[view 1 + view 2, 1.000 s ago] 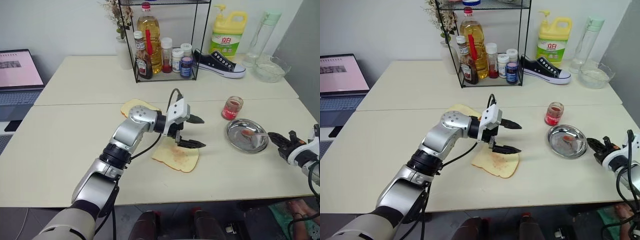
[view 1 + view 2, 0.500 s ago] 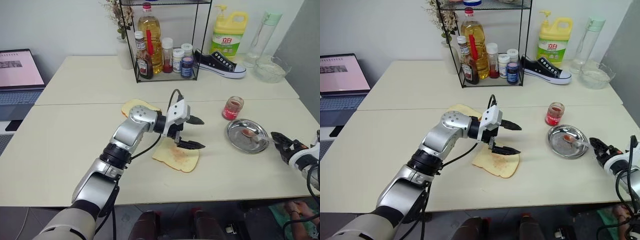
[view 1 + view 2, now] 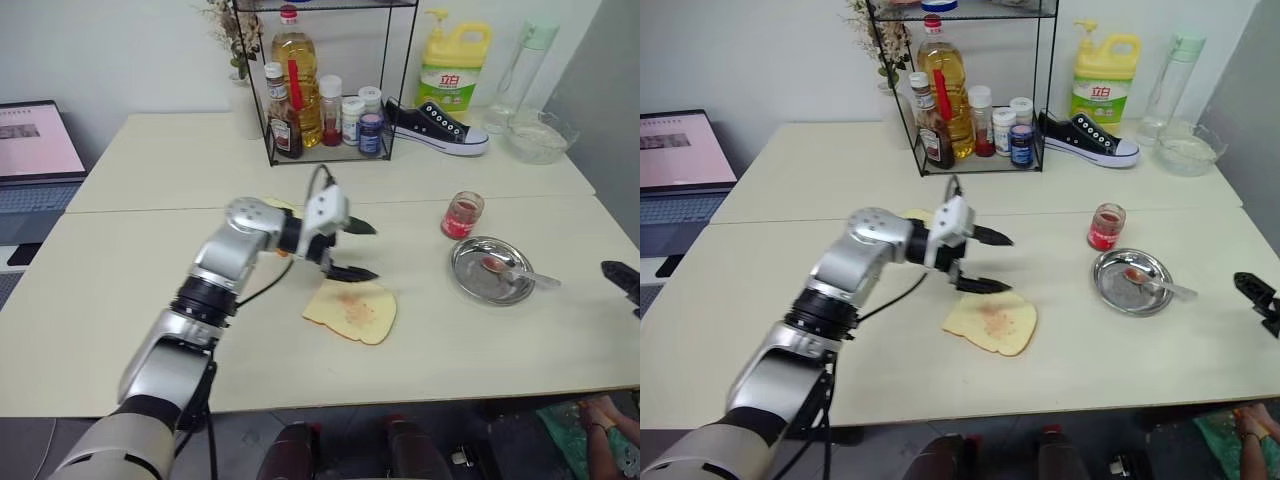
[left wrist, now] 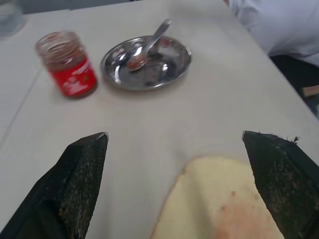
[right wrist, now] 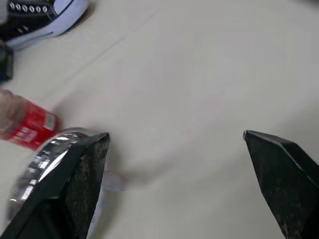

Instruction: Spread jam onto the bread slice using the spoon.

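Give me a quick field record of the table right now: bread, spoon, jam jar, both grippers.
bread slice: flat on the table, faint red smear in its middle
spoon: lying in the steel dish, bowl stained red, handle over the rim
jam jar: upright, lid off, just behind the dish
left gripper: open, holding nothing, over the bread's far edge
right gripper: open, holding nothing, off to the right of the dish
smaller slice: behind the left arm, mostly hidden
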